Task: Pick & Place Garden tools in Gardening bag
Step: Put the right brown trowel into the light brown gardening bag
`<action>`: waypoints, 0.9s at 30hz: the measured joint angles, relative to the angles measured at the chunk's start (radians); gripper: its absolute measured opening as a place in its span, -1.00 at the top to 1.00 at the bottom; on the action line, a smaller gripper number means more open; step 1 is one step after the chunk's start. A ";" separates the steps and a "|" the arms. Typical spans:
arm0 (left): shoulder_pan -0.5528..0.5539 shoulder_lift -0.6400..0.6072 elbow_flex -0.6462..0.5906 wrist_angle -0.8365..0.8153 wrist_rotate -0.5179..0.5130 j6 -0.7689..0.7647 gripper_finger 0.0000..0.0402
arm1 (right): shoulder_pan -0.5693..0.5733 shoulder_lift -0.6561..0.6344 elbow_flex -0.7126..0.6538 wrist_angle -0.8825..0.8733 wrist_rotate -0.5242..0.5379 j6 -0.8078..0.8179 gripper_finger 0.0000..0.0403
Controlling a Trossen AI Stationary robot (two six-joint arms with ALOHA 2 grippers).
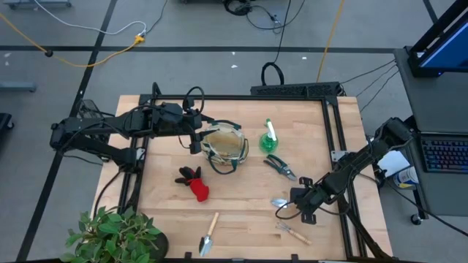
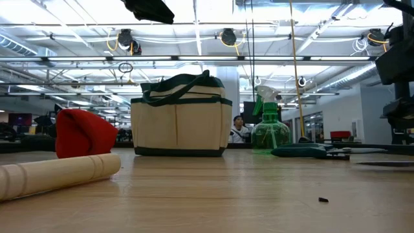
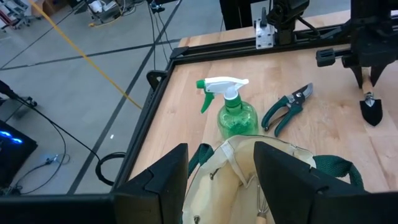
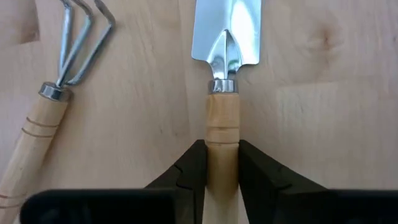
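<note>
My right gripper (image 4: 222, 171) is down at the table's right side, shut on a wooden-handled trowel (image 4: 227, 37) that lies flat on the wood (image 1: 280, 203). A hand fork (image 4: 59, 93) lies beside it. My left gripper (image 3: 221, 180) hangs open above the beige gardening bag (image 1: 221, 145), touching nothing. The bag stands upright on its base (image 2: 180, 116). To its right are the green spray bottle (image 1: 271, 139), which stands upright, and the pruning shears (image 1: 280, 166). A red-and-black glove (image 1: 194, 183) and a second trowel (image 1: 210, 235) lie nearer the front edge. My right gripper pinches the trowel's wooden handle (image 4: 222, 134) between its two fingers (image 4: 186, 171), a short way behind the metal collar. The fingers come down steeply from above, one on each long side of the handle. The trowel lies on the table, blade pointing away from the gripper.
A leafy potted plant (image 1: 113, 234) stands at the front left corner. A black frame rail (image 1: 336, 139) runs along the table's right and far edges. The pruning shears lie between the bag and the right gripper.
</note>
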 joint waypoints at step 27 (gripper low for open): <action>0.000 0.000 0.000 -0.050 0.035 0.001 0.06 | -0.383 -0.051 0.001 0.788 -0.034 -0.706 0.69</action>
